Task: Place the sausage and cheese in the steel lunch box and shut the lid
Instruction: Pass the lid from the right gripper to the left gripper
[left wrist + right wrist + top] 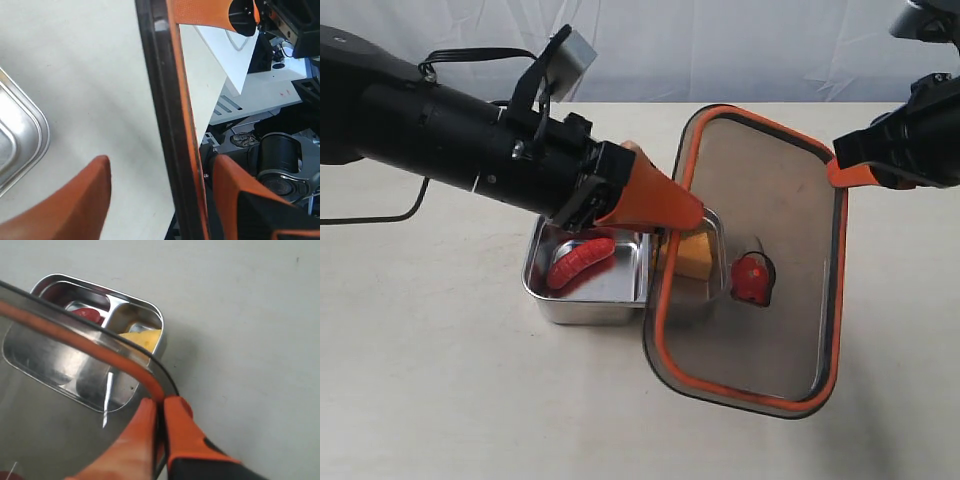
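Note:
The steel lunch box [545,290] sits mid-table, with the red sausage [580,262] in its larger compartment and the yellow cheese [693,256] in the smaller one. The dark lid [760,200] hangs tilted over the box's right side, its orange rim seal and orange valve tab [752,280] facing the exterior camera. My right gripper [836,170] is shut on the lid's far-right rim [150,377]. My left gripper [685,215] is open, its fingers [75,200] straddling the lid's left edge [172,125] without closing on it. The right wrist view shows the box [30,352], sausage [86,314] and cheese [142,337] below the lid.
A beige table [440,400] carries everything, with a white backdrop behind. A black cable [380,215] trails at the left. The left wrist view shows the box corner [22,132] and equipment [280,150] beyond the table edge.

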Motion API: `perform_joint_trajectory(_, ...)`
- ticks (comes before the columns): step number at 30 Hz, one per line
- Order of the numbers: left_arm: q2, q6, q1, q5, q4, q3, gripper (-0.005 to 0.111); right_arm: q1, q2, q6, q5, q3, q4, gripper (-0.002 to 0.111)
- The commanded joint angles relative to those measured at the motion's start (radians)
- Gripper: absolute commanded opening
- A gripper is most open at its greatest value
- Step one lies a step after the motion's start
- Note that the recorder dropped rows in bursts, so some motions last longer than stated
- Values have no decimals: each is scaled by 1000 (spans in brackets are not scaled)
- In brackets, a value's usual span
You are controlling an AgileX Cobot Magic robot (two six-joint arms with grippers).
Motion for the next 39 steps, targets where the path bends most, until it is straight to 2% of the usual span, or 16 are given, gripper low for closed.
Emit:
perform_joint_trajectory(1, -12, -2, 1, -6, -6, 3, 57, 2, -8, -64, 29, 4, 80, -1)
perform_joint_trajectory(4, -12, -2, -6, -8, -6, 3, 56, 2, -8, -106, 47, 4, 124, -1)
perform_joint_trajectory(6, -12, -2, -19, -25, -8, 3, 48, 2, -8, -109, 49, 4, 127, -1)
perform_joint_trajectory(9, -12, -2, -42, -72, -8, 3, 23, 2, -8, -109, 52, 4, 127, -1)
perform_joint_trajectory(11, -12, 6, -49, -94, -8, 3, 2, 2, -8, -109, 56, 4, 127, -1)
perform_joint_trajectory(19, -12, 29, -49, -108, -28, 3, 0, 0, -8, -109, 52, 4, 121, 0)
perform_joint_trajectory(21, -12, 29, -47, -108, -32, 3, 0, 0, -8, -109, 49, 4, 121, 7)
perform_joint_trajectory(26, -12, 29, -47, -110, -30, 1, 0, 0, -10, -102, 33, 4, 121, 38)
perform_joint_trajectory(28, -12, 29, -47, -110, -27, -8, 0, 0, -21, -100, 17, 4, 121, 44)
perform_joint_trajectory(31, -12, 29, -47, -110, -27, -25, 0, 0, -58, -74, -17, 4, 95, 44)
perform_joint_trajectory(34, -14, 40, -47, -133, -10, -41, 0, 0, -104, 15, -67, 4, -7, 44)
perform_joint_trajectory(39, -50, 40, -47, -257, 132, -66, 0, 0, -173, 233, -116, 4, -237, 44)
